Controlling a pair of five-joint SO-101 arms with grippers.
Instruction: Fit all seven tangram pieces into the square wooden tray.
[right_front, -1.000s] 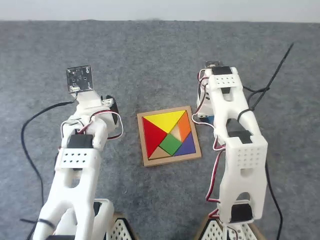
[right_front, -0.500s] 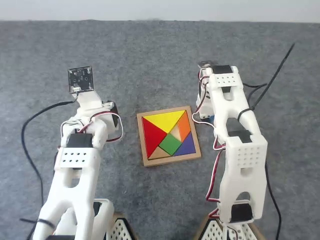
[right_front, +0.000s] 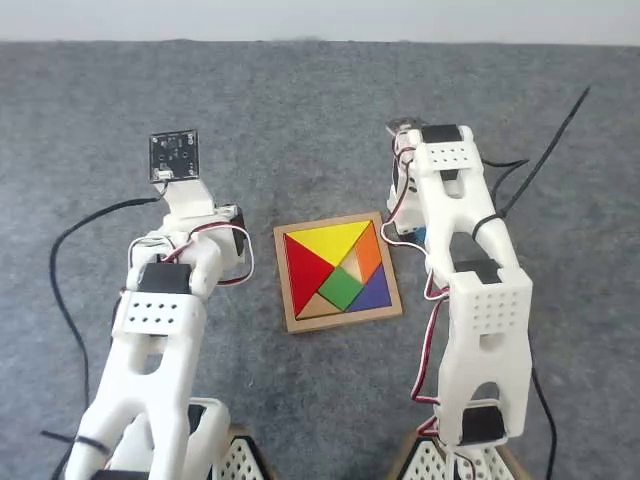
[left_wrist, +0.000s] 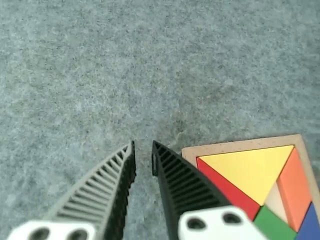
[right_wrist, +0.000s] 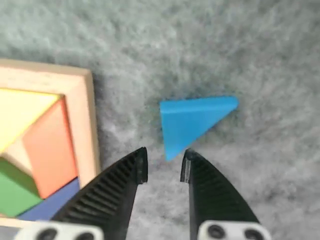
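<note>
The square wooden tray (right_front: 283, 278) lies between the two arms and holds yellow (right_front: 330, 243), red (right_front: 303, 268), orange (right_front: 369, 252), green (right_front: 342, 288) and dark blue (right_front: 376, 293) pieces. Bare wood shows in its middle and at its near left corner. A light blue triangle (right_wrist: 191, 121) lies flat on the carpet just right of the tray (right_wrist: 84, 125); a sliver of the triangle (right_front: 419, 238) peeks out beside the right arm. My right gripper (right_wrist: 164, 159) is open, its tips on either side of the triangle's nearest corner. My left gripper (left_wrist: 143, 146) hovers over carpet beside the tray's (left_wrist: 240, 145) far left corner, its fingers a narrow gap apart and empty.
Grey carpet covers the whole table. Black cables trail at the left (right_front: 62, 300) and right (right_front: 545, 160) of the arms. Open carpet lies beyond the tray towards the far edge.
The left arm's wrist has shifted a little right, towards the tray. The right arm's wrist has edged slightly away and to the left. The tray and its pieces have not moved.
</note>
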